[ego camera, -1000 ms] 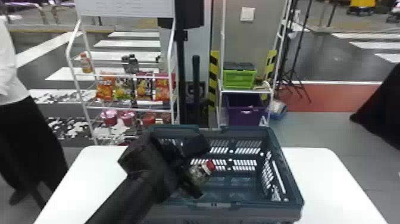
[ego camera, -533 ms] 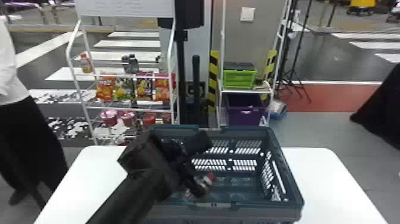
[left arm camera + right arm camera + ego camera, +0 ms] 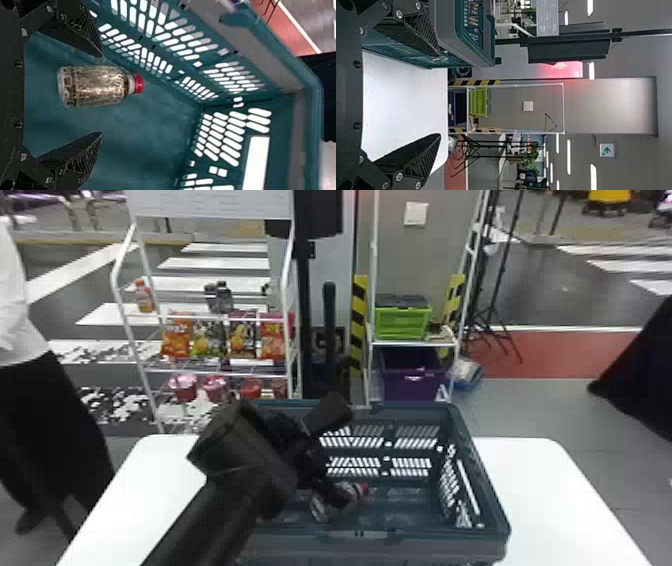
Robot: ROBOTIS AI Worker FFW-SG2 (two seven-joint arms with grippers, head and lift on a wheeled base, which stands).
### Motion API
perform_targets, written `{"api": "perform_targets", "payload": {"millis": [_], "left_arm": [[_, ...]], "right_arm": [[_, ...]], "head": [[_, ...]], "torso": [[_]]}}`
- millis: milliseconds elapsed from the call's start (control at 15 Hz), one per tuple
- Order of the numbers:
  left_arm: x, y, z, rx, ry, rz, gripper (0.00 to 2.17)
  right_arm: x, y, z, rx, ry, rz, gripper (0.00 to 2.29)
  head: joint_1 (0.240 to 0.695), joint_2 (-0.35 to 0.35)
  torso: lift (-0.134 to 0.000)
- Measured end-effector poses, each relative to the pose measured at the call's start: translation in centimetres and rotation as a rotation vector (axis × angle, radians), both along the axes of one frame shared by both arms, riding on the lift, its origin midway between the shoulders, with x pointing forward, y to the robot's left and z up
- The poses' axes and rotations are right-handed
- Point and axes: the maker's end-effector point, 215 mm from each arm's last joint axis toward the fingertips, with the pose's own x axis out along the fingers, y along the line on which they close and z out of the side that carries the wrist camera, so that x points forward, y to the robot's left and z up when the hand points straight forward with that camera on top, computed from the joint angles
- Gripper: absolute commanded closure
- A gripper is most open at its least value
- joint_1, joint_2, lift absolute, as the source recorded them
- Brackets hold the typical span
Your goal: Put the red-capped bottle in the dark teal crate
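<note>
- We see the bottle (image 3: 93, 86) lying on its side on the floor of the crate (image 3: 425, 541), toward the near wall and left of the crate's middle in the head view.
- Its red cap (image 3: 138, 83) is on.
- We have the left gripper (image 3: 345, 455) at the crate, its arm coming in over the crate's left side; in the left wrist view its fingers stand wide apart, one to each side of the bottle, neither touching it.
- Our right gripper (image 3: 440, 94) is parked to the right of the crate, its fingers wide apart with nothing between them.
- Under the crate we see the white surface (image 3: 545, 485), which spreads out on both sides of it.
- Behind the crate, to its left, we see snack bags (image 3: 177, 340), a juice bottle (image 3: 145, 300) and pink cups (image 3: 215, 387) on a white rack.
- Straight behind the crate, on a second rack, we see a green box (image 3: 402, 324) above a purple bin (image 3: 412, 377).
</note>
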Motion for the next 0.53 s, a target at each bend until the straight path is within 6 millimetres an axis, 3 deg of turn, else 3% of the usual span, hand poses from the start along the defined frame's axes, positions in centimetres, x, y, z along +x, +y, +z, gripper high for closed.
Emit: {"api": "perform_targets", "payload": {"millis": [333,533], "left_arm": [[0.5,0.9,5.3,-0.108,-0.046,0.089,0.22],[0.3,2.9,9.3,-0.199,-0.106,0.192,0.22]], "right_arm": [[0.1,0.2,0.2,0.002,-0.006,0.004,0.17],[0.1,0.2,0.4,0.002,-0.01,0.005,0.17]], "head": [[0.499,0.0],[0.499,0.0]], "torso": [[0.0],[0.0]]}}
